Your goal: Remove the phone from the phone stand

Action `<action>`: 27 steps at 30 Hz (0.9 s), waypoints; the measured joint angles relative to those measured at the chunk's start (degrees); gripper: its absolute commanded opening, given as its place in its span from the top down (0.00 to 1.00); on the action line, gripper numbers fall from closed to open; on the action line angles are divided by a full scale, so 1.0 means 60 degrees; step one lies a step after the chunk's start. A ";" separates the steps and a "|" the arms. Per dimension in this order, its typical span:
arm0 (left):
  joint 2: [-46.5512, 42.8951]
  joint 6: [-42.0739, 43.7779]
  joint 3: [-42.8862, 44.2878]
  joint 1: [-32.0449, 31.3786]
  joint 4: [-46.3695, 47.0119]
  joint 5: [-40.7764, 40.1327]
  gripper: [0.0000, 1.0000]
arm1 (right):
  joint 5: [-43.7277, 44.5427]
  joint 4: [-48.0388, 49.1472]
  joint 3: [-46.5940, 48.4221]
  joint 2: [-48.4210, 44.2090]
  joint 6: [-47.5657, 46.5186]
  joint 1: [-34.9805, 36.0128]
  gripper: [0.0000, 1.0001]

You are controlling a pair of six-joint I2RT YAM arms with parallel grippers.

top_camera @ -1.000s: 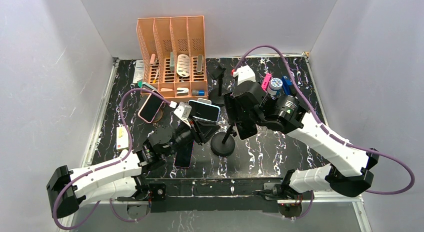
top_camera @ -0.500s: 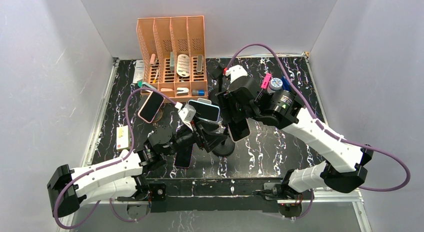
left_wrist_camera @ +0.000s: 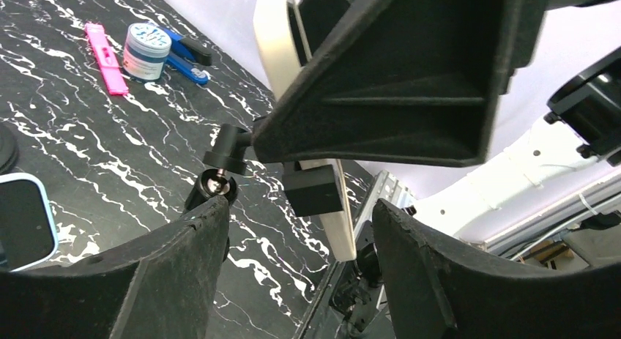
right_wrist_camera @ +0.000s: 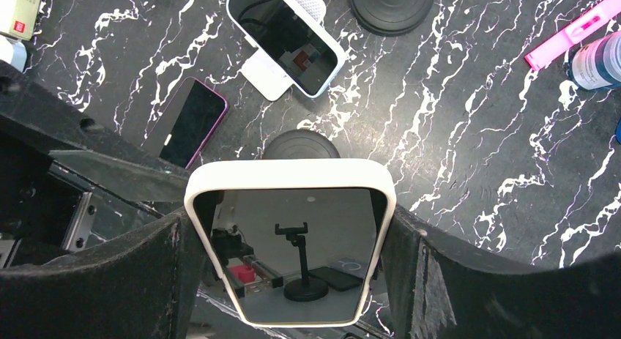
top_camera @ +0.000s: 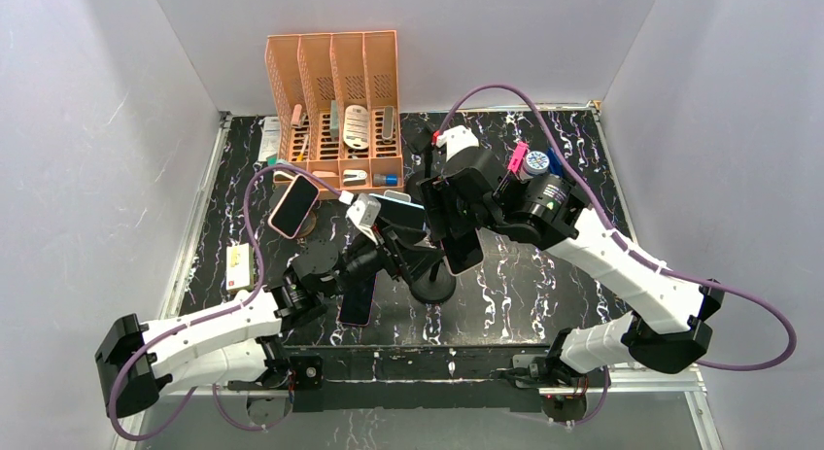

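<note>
Near the phone stand point(top_camera: 433, 286), right gripper point(right_wrist_camera: 291, 225) clamps the phone point(right_wrist_camera: 290, 251); left gripper point(left_wrist_camera: 300, 216) gapes, apparently empty.

Your white-and-black left arm point(top_camera: 209, 324) stretches low and forward, and its black two-finger left gripper point(left_wrist_camera: 300, 229) has its fingers spread wide apart. Your right arm point(top_camera: 622, 260) arches over toward centre, with the right gripper point(right_wrist_camera: 289, 229) aimed downward and clamped on both sides of a white-cased phone point(right_wrist_camera: 293, 174).

The black, white-veined surface point(top_camera: 544, 275) carries an orange organizer point(top_camera: 335, 100) at its back. In front of the organizer lie a pink-edged phone point(right_wrist_camera: 187, 119) and a round stand base point(right_wrist_camera: 302, 144). To the organizer's right are a pink strip point(left_wrist_camera: 105, 57) and a jar point(left_wrist_camera: 144, 50), and to its front-left a small box point(top_camera: 239, 265).
</note>
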 measured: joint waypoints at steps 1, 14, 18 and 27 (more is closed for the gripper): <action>0.0069 -0.0004 0.0022 0.0000 0.0000 -0.0055 0.35 | -0.0004 0.0000 0.0000 0.0000 0.0004 0.0000 0.99; 0.0463 -0.0087 0.0102 0.0004 0.0120 -0.0426 0.47 | -0.0051 0.0066 0.0000 0.0007 0.0011 -0.0004 0.99; 0.0481 -0.0178 0.0120 0.0004 0.0244 -0.0444 0.54 | -0.0109 0.0091 0.0000 0.0025 0.0029 -0.0004 0.99; 0.0568 -0.0452 0.0149 -0.0018 0.0517 -0.0255 0.93 | -0.0102 0.0160 0.0000 0.0055 0.0062 -0.0018 0.91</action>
